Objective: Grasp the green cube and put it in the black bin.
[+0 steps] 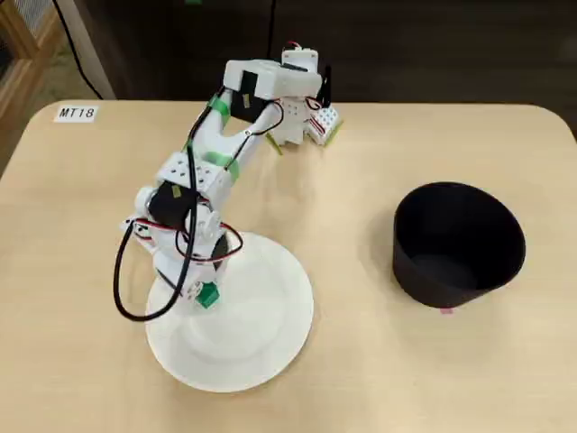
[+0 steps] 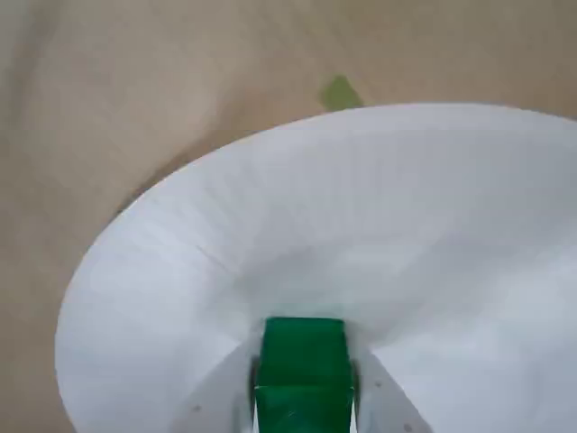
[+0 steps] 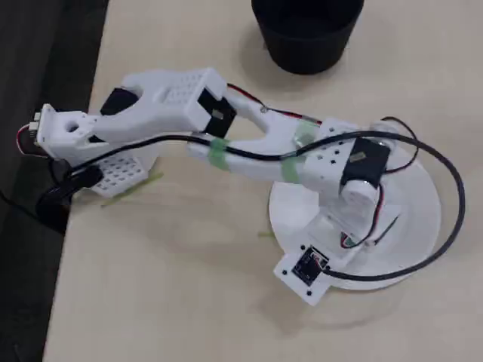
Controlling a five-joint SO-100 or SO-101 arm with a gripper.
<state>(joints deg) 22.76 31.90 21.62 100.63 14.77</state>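
Observation:
The green cube (image 2: 302,370) sits between the two white fingers (image 2: 212,401) of my gripper (image 2: 304,361), which is shut on it over the white plate (image 2: 406,198). In a fixed view the green cube (image 1: 207,295) shows at the gripper (image 1: 204,294) tip, over the left part of the plate (image 1: 270,334). The black bin (image 1: 460,244) stands upright and apart, to the plate's right. In the other fixed view the wrist hides cube and fingertips above the plate (image 3: 415,219), and the bin (image 3: 306,30) is at the top edge.
The arm's base (image 1: 297,108) is fixed at the table's far edge. A label reading MT18 (image 1: 76,114) is stuck at the far left corner. A small green tape scrap (image 2: 340,92) lies on the table beyond the plate. The table edge (image 3: 75,226) borders dark floor.

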